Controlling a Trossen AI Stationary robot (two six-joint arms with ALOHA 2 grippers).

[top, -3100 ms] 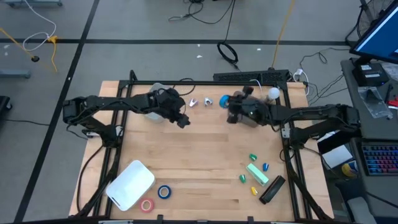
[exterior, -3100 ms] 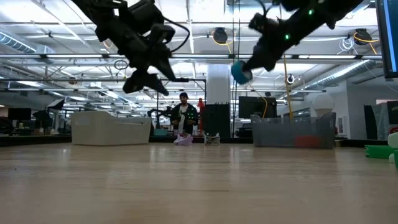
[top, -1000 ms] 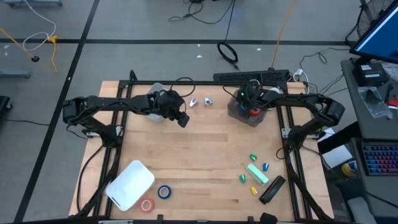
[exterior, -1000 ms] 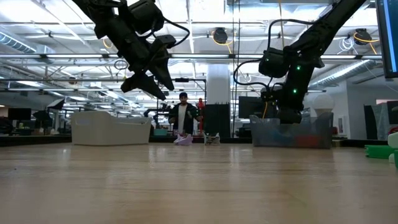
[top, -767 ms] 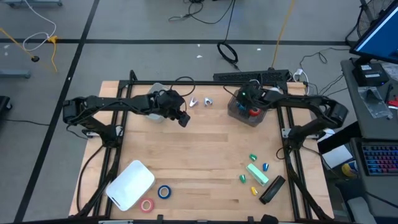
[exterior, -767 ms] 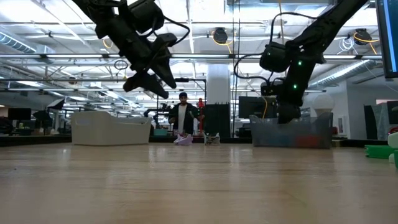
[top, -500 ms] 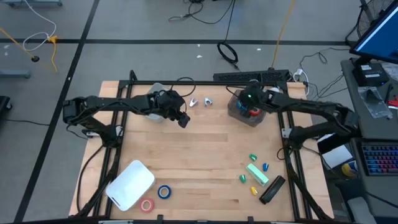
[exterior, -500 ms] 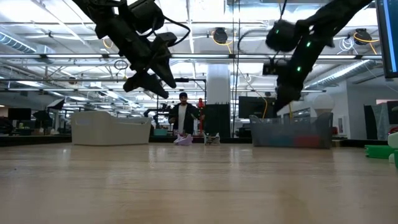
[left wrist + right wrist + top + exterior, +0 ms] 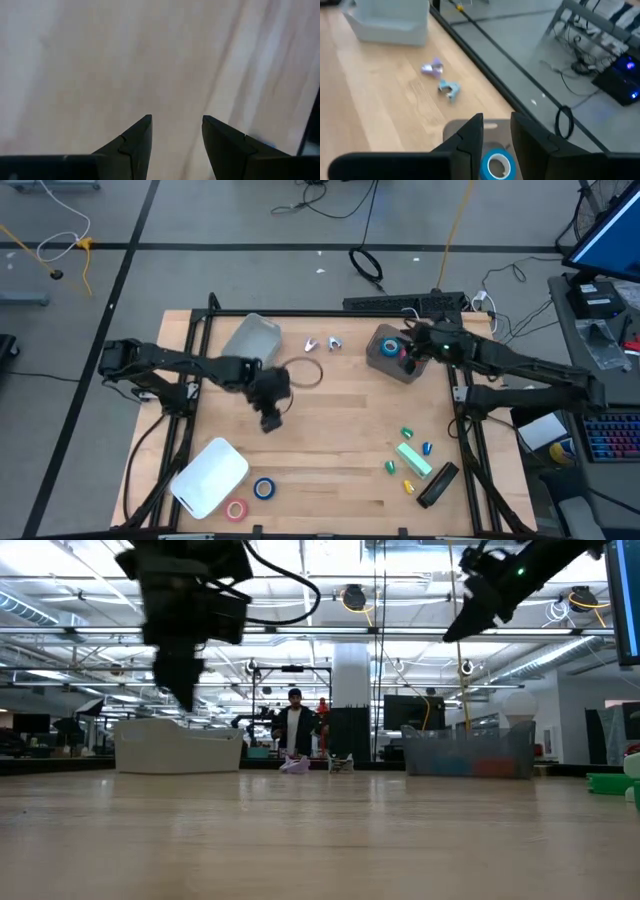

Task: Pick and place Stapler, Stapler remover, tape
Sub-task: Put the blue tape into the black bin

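As seen from above, the left gripper (image 9: 271, 420) hangs over bare wood near the table's (image 9: 340, 440) middle, while the right gripper (image 9: 412, 347) sits above the grey bin (image 9: 381, 358) at the far right, which holds a blue tape roll (image 9: 391, 348) and a red one (image 9: 405, 363). Two more rolls, blue (image 9: 264, 489) and red (image 9: 236, 509), lie at the near left beside a white lid (image 9: 209, 476). A clear bin (image 9: 251, 338) stands at the far left; two staple removers (image 9: 322, 344) lie between the bins. A black stapler (image 9: 437, 484) lies near right.

Low view: both arms hang high; a person (image 9: 295, 728) stands far behind.

Left wrist view: the fingers (image 9: 134, 140) are parted over bare wood, holding nothing.

Right wrist view: the fingers (image 9: 470, 133) stand slightly apart, empty, above the blue roll (image 9: 497, 164) in the bin.
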